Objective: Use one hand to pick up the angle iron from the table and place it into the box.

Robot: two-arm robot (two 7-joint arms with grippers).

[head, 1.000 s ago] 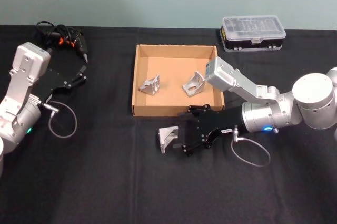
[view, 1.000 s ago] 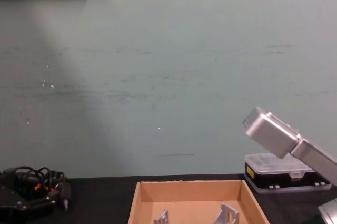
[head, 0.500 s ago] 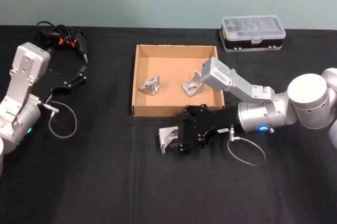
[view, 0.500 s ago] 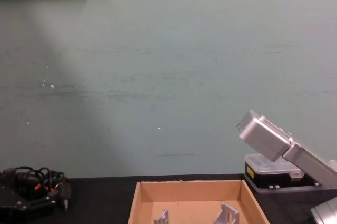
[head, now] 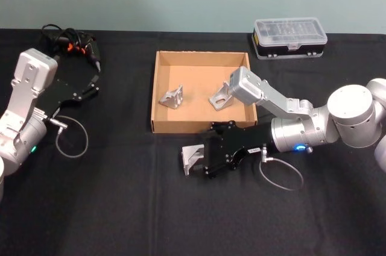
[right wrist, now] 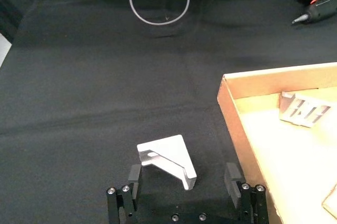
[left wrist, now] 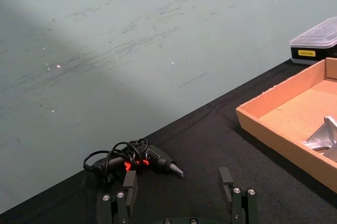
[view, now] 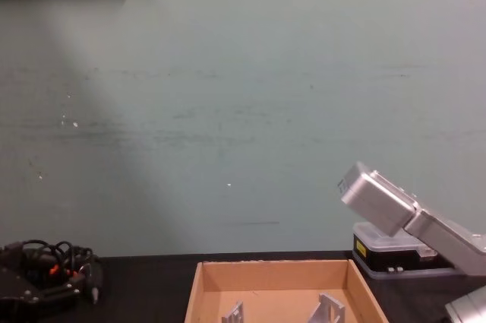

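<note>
A silver angle iron (head: 190, 157) lies on the black table (head: 120, 208) just in front of the tan box (head: 155, 96). My right gripper (head: 204, 161) is low over the table and open. In the right wrist view the angle iron (right wrist: 167, 159) lies partly between the two fingers (right wrist: 134, 174), touching neither. Two more angle irons (head: 171, 97) (head: 221, 96) rest inside the box. My left gripper (head: 93, 86) is parked at the far left, open and holding nothing, as the left wrist view shows (left wrist: 178, 184).
A black case with a clear lid (head: 290, 37) stands behind the box at the right. A black power tool with a coiled cable (head: 71, 44) lies at the back left. A loop of cable (head: 280, 173) hangs under my right wrist.
My right gripper has slid left along the table toward the angle iron, so its open fingers now reach beside it. The left arm has not moved.
</note>
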